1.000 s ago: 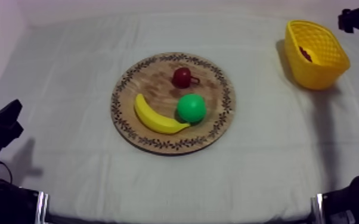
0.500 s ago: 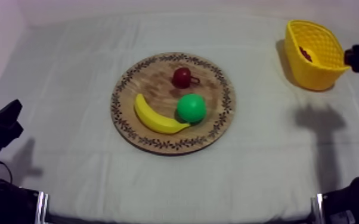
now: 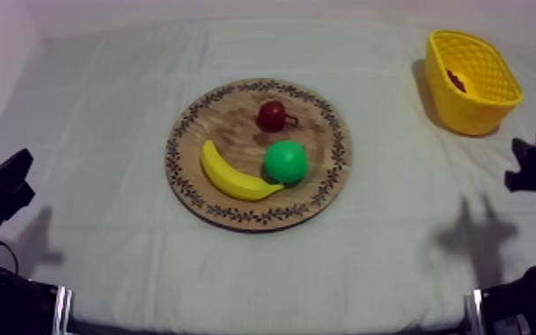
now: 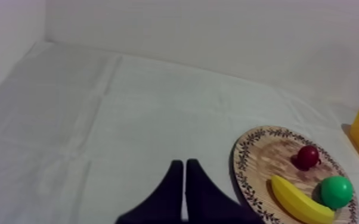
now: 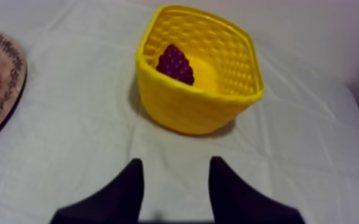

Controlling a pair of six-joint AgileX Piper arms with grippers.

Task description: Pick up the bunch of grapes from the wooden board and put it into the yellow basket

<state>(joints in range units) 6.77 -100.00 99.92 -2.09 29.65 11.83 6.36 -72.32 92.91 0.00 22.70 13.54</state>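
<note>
Bunch of grapes (image 5: 175, 64): down inside the yellow basket (image 5: 182, 107), dark purple against the inner wall on the board's side. Basket upright on the grey-white cloth (image 3: 102, 107), well apart from the round wooden board (image 3: 227, 120), toward the table's far right corner in the top view.

Right gripper (image 5: 175, 164): fingers half open with nothing between them, over bare cloth just short of the basket and pointing at it.

Left gripper (image 4: 185, 162): fingers pressed together into a narrow wedge, holding nothing, raised above the table's left side, with the board ahead and off to one side.

On the board: banana (image 3: 231, 178) along the near-left part, touching a round green fruit (image 3: 286, 162); small red fruit (image 3: 272, 116) farther back, apart from both.

Shadow (image 3: 476, 236) of the right arm on the cloth, nearer than the basket.
</note>
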